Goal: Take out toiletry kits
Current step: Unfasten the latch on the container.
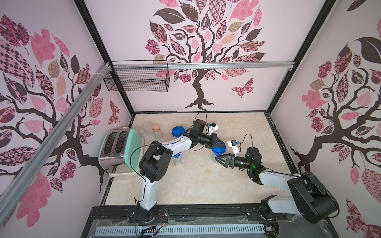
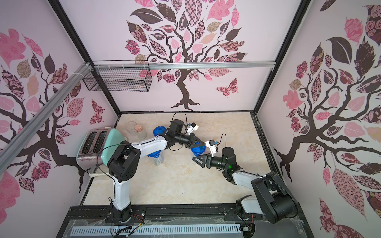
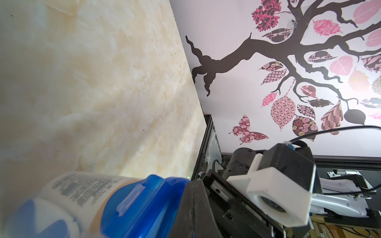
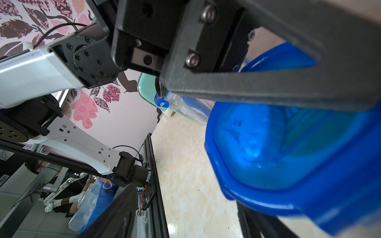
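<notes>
The working canister (image 1: pixel 219 151) stands upright at mid-counter (image 1: pixel 195 185), long axis vertical, with its blue clip lid (image 2: pixel 198 152) on top. No toiletry kits lie in the open. Judged from the task, they sit inside the lidded canisters, whose contents cannot be made out. The left pincer (image 1: pixel 221 142) reaches in from the far left and rests on the lid, jaws closed narrow; whether they pinch a clip cannot be told. The right pincer (image 1: pixel 217 159) lies just beside the canister on its near side, pointing left. Its fingers stand apart close by the canister in the right wrist view, holding nothing. The left arm is nearer the lid, which must lift off along the vertical axis before the contents can be reached
</notes>
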### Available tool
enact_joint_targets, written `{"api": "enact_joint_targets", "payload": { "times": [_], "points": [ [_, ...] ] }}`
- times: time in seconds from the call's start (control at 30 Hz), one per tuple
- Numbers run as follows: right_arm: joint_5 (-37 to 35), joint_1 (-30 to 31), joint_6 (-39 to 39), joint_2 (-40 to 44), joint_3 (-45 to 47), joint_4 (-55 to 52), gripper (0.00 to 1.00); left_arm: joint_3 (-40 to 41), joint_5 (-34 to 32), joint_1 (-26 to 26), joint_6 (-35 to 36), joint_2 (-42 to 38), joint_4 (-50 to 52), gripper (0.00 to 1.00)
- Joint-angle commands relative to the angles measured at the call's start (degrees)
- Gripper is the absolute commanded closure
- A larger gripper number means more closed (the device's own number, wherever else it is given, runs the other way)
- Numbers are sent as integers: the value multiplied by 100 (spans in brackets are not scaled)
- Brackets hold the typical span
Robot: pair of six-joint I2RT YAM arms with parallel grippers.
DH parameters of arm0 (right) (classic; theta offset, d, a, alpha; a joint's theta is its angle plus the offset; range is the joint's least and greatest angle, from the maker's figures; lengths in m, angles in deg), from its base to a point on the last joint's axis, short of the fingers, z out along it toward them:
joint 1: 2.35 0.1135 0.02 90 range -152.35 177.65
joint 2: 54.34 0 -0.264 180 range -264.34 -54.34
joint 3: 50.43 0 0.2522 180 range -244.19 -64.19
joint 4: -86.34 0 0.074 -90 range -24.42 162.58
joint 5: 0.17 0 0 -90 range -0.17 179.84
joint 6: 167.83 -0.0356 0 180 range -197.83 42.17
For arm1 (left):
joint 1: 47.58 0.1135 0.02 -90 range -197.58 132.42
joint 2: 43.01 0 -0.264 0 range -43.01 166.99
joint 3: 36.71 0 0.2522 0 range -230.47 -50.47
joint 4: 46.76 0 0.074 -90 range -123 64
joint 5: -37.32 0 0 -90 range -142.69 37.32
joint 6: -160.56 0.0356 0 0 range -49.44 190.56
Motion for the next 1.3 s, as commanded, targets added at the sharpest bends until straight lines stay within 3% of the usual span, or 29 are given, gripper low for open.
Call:
{"api": "enact_joint_targets", "payload": {
  "times": [0.0,0.7,1.03,1.27],
  "points": [
    [86,97,138,-62,-169,754,24,295,-557,-48,329,564,916,99],
    [639,414,80,-57,42,1373,21,209,-616,-123,446,620,1052,100],
    [578,467,385,275,-17,489,20,63,-786,-136,648,54,1317,97],
    [28,461,804,1159,-26,-834,20,-457,-1273,-119,818,-690,1926,73]
  ]
}}
